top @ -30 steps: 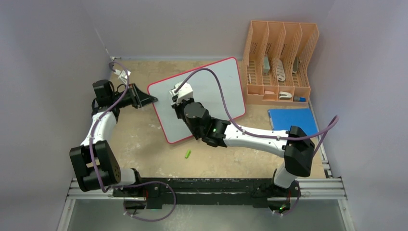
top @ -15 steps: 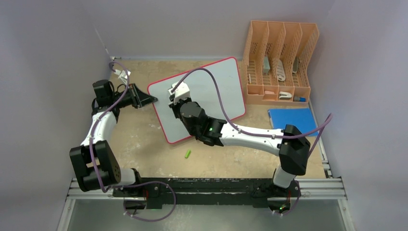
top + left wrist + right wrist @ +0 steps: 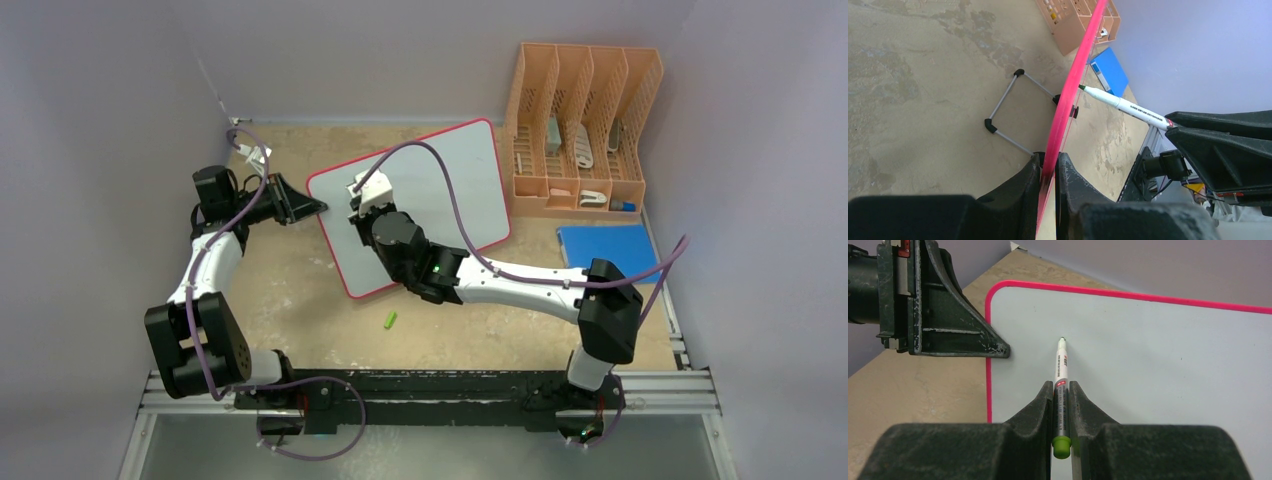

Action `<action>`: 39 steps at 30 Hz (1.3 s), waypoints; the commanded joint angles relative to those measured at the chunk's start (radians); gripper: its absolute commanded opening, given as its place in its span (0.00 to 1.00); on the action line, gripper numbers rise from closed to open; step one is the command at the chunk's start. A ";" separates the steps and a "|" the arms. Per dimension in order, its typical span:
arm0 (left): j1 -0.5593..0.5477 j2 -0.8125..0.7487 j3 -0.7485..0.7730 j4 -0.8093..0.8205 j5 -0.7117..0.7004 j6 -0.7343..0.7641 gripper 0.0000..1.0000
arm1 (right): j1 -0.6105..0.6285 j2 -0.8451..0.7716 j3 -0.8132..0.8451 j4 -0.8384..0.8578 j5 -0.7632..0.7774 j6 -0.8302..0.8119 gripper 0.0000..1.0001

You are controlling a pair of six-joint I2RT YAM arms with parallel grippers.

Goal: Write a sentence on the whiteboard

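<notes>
The whiteboard (image 3: 470, 175), pale grey with a red rim, stands tilted on the table. My left gripper (image 3: 318, 207) is shut on its left edge; the left wrist view has the rim (image 3: 1075, 75) edge-on between the fingers of that gripper (image 3: 1049, 162). My right gripper (image 3: 1061, 385) is shut on a white marker (image 3: 1061, 362) with a green end. The marker's tip points at the board's upper left area (image 3: 1148, 355). Whether the tip touches, I cannot tell. The marker (image 3: 1128, 106) also shows beside the rim. No sentence is in view on the board.
A green marker cap (image 3: 391, 320) lies on the table in front of the board. An orange desk organiser (image 3: 580, 130) stands at the back right, with a flat blue rectangle (image 3: 605, 248) before it. The board's wire stand (image 3: 1008, 107) rests on the table behind it.
My right arm has shifted slightly left over the board with the marker. The left arm and the board have not moved.
</notes>
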 commanded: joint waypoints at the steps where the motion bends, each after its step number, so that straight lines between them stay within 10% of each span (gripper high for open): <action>1: -0.028 -0.007 0.012 -0.034 -0.037 0.030 0.00 | 0.005 -0.005 0.052 0.026 -0.009 -0.023 0.00; 39: -0.030 -0.005 0.014 -0.036 -0.043 0.033 0.00 | 0.026 0.028 0.065 -0.040 -0.109 -0.050 0.00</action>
